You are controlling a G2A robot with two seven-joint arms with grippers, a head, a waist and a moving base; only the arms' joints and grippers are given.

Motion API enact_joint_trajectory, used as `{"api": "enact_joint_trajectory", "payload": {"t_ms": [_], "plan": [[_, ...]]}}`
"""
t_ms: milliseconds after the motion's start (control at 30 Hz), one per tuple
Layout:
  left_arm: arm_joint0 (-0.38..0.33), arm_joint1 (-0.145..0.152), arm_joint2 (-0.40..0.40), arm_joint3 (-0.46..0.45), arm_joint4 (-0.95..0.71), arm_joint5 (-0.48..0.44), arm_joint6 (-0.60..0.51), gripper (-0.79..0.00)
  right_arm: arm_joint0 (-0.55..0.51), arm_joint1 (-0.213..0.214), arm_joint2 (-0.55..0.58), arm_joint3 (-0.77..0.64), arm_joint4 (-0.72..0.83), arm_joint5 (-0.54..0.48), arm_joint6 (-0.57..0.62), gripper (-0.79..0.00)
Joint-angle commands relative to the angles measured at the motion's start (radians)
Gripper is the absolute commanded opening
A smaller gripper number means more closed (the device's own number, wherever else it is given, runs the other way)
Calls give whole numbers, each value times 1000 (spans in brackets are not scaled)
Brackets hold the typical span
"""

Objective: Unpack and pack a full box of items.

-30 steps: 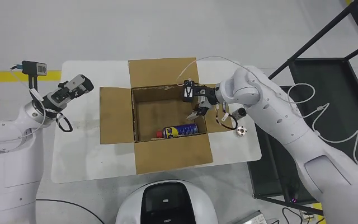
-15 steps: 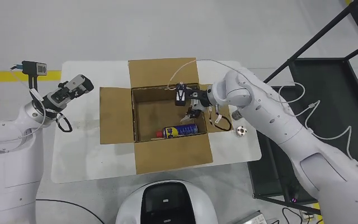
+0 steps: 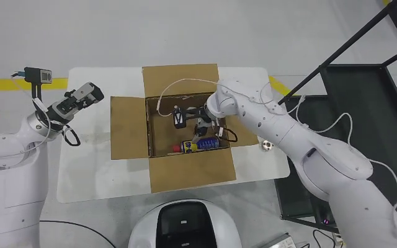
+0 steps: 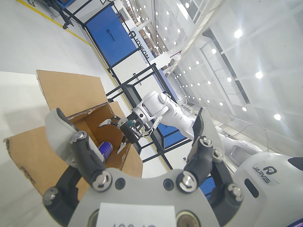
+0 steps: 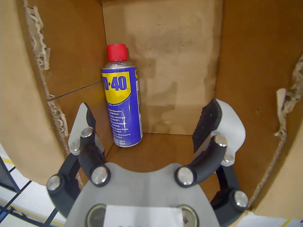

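The right tool (image 5: 148, 115) is low inside the box (image 5: 248, 60), spread wide and facing the can (image 5: 122, 109), which lies on the bottom along a wall; probably it prepares to take it out. The left tool (image 3: 89, 94), also spread, hangs aside over the desk (image 3: 93, 167) edge, leaving the box free.

The box (image 3: 162, 133) floor lies open between its walls, save the spray can (image 3: 201, 145) along one wall.

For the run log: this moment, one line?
right gripper open, in box | spray can lying in box, ungripped | left gripper open, outside box
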Motion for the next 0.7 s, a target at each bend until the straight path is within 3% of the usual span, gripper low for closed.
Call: {"api": "enact_joint_trajectory", "payload": {"t_ms": [0, 367, 667], "plan": [[0, 0, 0, 0, 0, 0, 0, 0, 13, -35, -25, 61, -10, -3, -12, 0], [0, 0, 0, 0, 0, 0, 0, 0, 30, -199, -123, 323, -29, -91, -37, 0], [0, 0, 0, 0, 0, 0, 0, 0, 25, -285, -157, 472, -55, -91, -67, 0]]}}
